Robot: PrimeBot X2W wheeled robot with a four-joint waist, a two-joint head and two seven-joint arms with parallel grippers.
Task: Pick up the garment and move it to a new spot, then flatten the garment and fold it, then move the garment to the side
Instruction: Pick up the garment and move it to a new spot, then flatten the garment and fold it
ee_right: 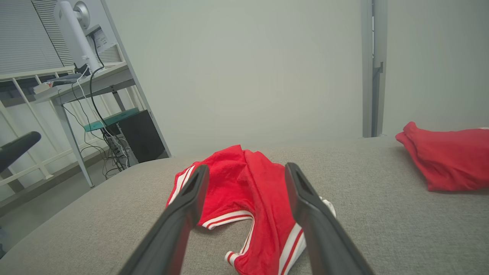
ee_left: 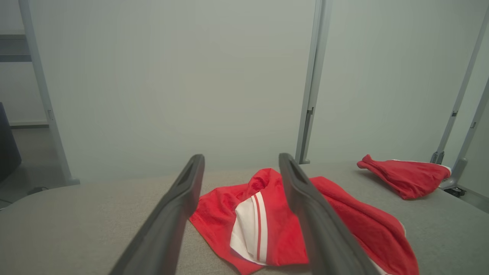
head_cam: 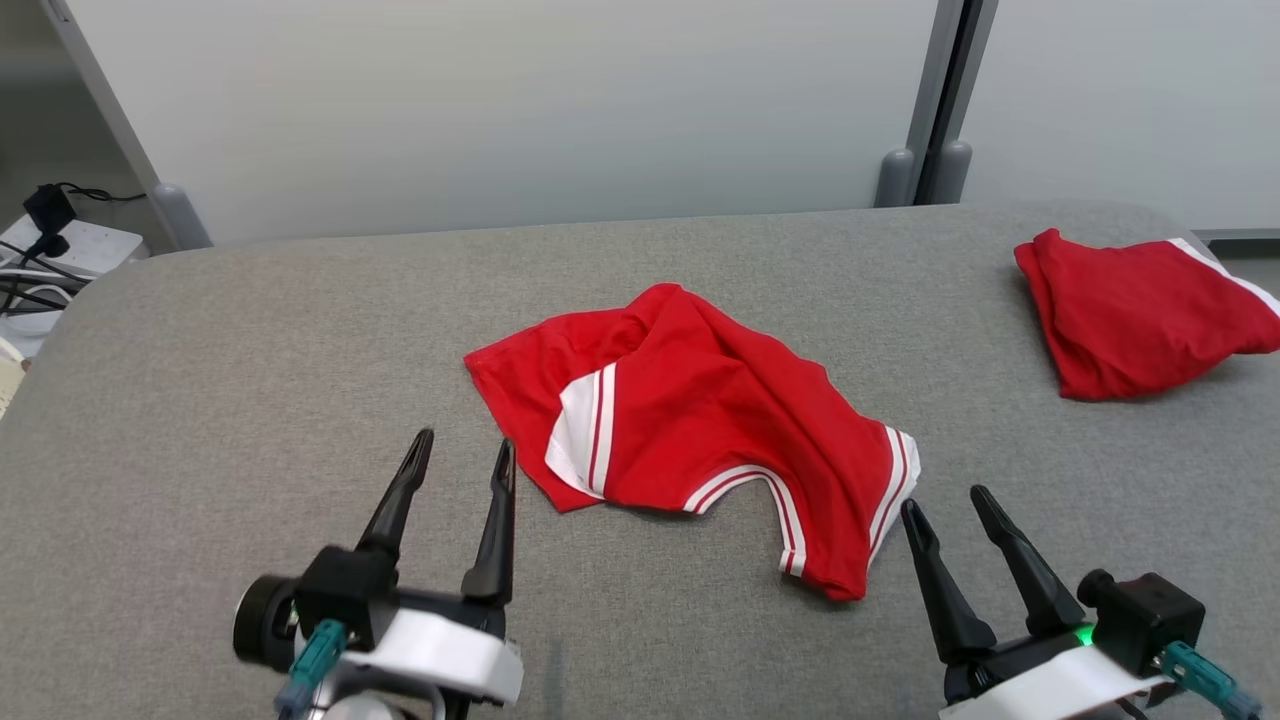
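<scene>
**Head view.** L jaws and R jaws are both spread wide and hold nothing. Each pair points away from the robot, above the grey surface (head_cam: pixel 250 380). L fingers (head_cam: pixel 395 510) and R fingers (head_cam: pixel 938 585) are dark and tapered, w/ tips well apart in each pair.

**Garment** (head_cam: pixel 700 420). Red w/ white striped trim. It lies crumpled on the surface, ahead of the jaws and btw. the two pairs, and neither pair touches it. A folded-over white-striped flap sits just ahead and to the right of the L jaws. The striped near corner sits just left of the R jaws' tips. The rest bunches up further ahead, approx. midway btw. the pairs.

**Second garment** (head_cam: pixel 1140 315). Also red w/ a white edge, in a loose heap. It lies well ahead and to the right of the R jaws, near the surface's far right edge, apart from the first.

**L wrist view.** The white flap shows btw. the L jaws. The right-hand finger overlaps the red cloth in the view.

**R wrist view.** The curved striped hem shows btw. the R jaws.

**Background.** Pale panels (head_cam: pixel 500 110) joined at a grey post (head_cam: pixel 945 100) stand beyond the surface. A power strip (head_cam: pixel 75 245) lies far left of the L jaws. A desk (ee_right: pixel 95 78) w/ cables stands off to the left in the R wrist view.
</scene>
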